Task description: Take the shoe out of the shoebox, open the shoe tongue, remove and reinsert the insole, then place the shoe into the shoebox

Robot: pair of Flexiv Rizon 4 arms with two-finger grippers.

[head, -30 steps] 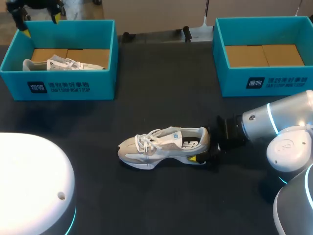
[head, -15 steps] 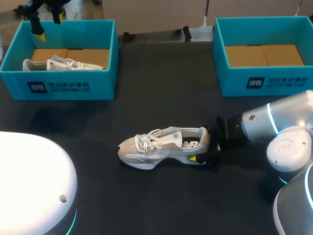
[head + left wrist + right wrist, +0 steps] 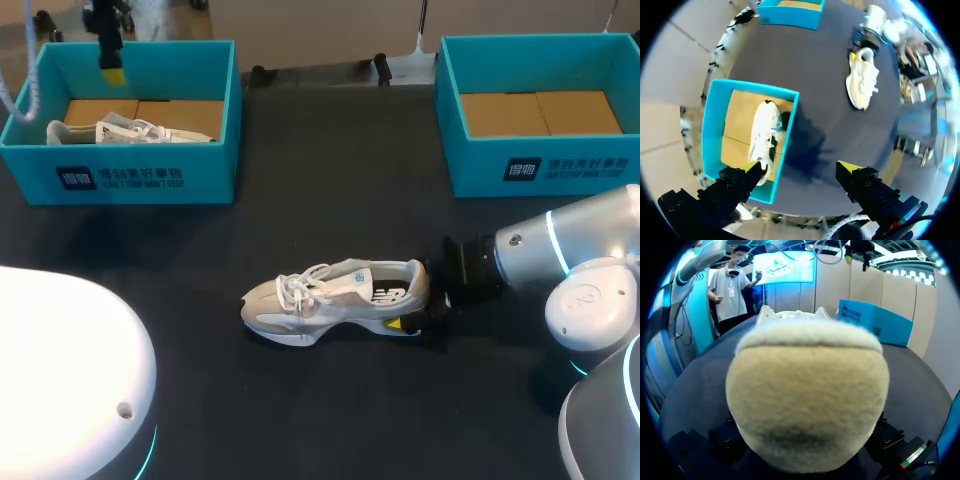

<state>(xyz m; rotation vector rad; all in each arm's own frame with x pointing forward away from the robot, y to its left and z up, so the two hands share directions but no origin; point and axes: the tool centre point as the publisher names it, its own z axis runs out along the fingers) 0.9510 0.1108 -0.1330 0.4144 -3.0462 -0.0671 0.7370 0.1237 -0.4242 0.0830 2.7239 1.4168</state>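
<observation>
Left shoebox: teal and open-topped, at the table's far left, with a brown cardboard floor.
Second shoe: pale, lying inside the left shoebox along its near wall.
Right shoebox: the same teal, at the far right, well apart from the left one; its cardboard floor shows.
White housing: a rounded shell with a blue light strip that hides the near left corner of the table in the head view.
Left gripper: hangs high over the left shoebox with its jaws spread wide and nothing between them. One yellow tip is over the inside of the box, the other over bare table beside it.
Right arm: comes in low from the right, lying along the table.
Right gripper: right at the heel of the shoe. The heel covers it, so I cannot tell whether it is clamping or loose.
Shoe: out of both boxes, upright on its sole mid-table, toe toward the left and heel toward the right arm.
Shoe's look: a white and beige-grey upper, white laces tied, a thick white sole, a dark mark on the side and a fuzzy beige heel that fills the right wrist view.
</observation>
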